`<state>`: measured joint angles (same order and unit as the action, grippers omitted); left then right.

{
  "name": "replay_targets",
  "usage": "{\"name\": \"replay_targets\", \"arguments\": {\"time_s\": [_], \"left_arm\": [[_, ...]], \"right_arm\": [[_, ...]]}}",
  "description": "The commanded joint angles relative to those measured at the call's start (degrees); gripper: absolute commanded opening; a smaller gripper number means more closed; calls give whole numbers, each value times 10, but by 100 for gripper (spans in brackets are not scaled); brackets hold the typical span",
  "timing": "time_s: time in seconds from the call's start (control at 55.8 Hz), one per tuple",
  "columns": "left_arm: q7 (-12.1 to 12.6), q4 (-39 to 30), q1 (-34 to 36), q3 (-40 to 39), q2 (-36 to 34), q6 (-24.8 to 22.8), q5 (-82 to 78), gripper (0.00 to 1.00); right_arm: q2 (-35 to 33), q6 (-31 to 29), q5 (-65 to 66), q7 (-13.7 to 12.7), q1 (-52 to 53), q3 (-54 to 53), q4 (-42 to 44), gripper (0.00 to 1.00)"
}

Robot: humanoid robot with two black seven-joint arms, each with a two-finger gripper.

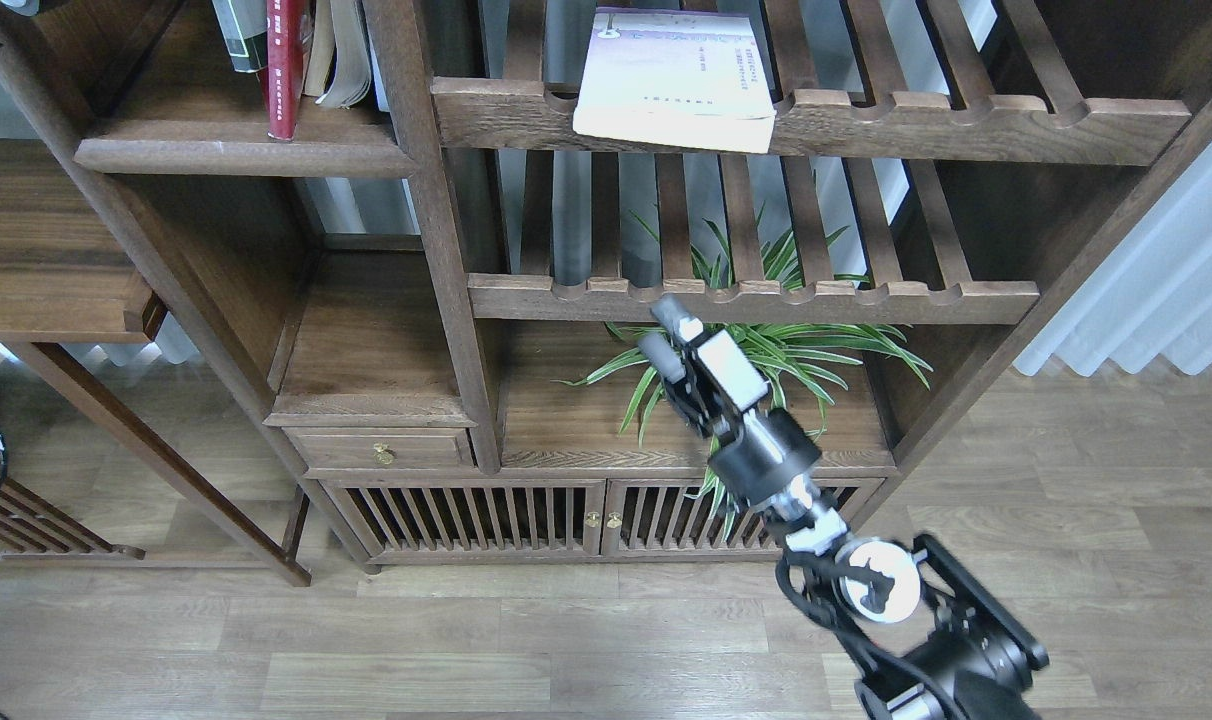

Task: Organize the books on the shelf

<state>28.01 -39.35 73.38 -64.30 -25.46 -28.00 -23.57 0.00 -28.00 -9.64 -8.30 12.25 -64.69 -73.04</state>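
From the head view, we raise our right gripper (666, 335) in front of the cabinet, just under the lower slatted rack (756, 298), with the spider plant (786, 350) behind it. Its two grey fingers (678, 315) stand a narrow gap apart and hold nothing. Our left gripper is partly in this view, at the top left corner.

Up on the upper slatted rack (966, 125) lies the pale white book (678, 80), flat on its back, its near edge hanging over the scalloped front rail towards us. That overhang looks like our way in: one finger under, one on top, close to the middle of the near edge. We judge it a light paperback, but floppy; pinch it at a corner and the covers will probably bend and the pages fan. The cover looks smooth, so it may slide between the pads.

Over on the left, the shelf (236, 150), the solid dark board with the rounded edge, already carries a dark red book (284, 65) standing upright, with a greenish one (238, 35) and some pale pages (344, 55) beside it. We reckon the white one belongs there too, spine outward, and it is well apart from our gripper for now
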Motion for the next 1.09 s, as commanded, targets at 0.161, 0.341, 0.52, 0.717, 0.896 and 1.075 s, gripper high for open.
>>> {"name": "replay_targets", "arguments": {"time_s": [0.161, 0.341, 0.52, 0.717, 0.896, 1.075], "left_arm": [[0, -87, -78, -25, -27, 0, 3, 60], [0, -140, -114, -73, -35, 0, 4, 77], [0, -199, -177, -126, -44, 0, 25, 89], [0, -268, -305, -194, -69, 0, 111, 100], [0, -284, -460, -209, -74, 0, 152, 100], [0, -283, -576, -208, -52, 0, 151, 100]], "right_arm": [[0, 0, 1, 1, 20, 1, -4, 100], [0, 0, 1, 9, 51, 0, -4, 100], [0, 44, 1, 28, 92, -1, -4, 100], [0, 102, 1, 37, 102, -4, -2, 100], [0, 128, 1, 45, 102, -18, 0, 100], [0, 134, 1, 46, 119, -20, 2, 100]]}}
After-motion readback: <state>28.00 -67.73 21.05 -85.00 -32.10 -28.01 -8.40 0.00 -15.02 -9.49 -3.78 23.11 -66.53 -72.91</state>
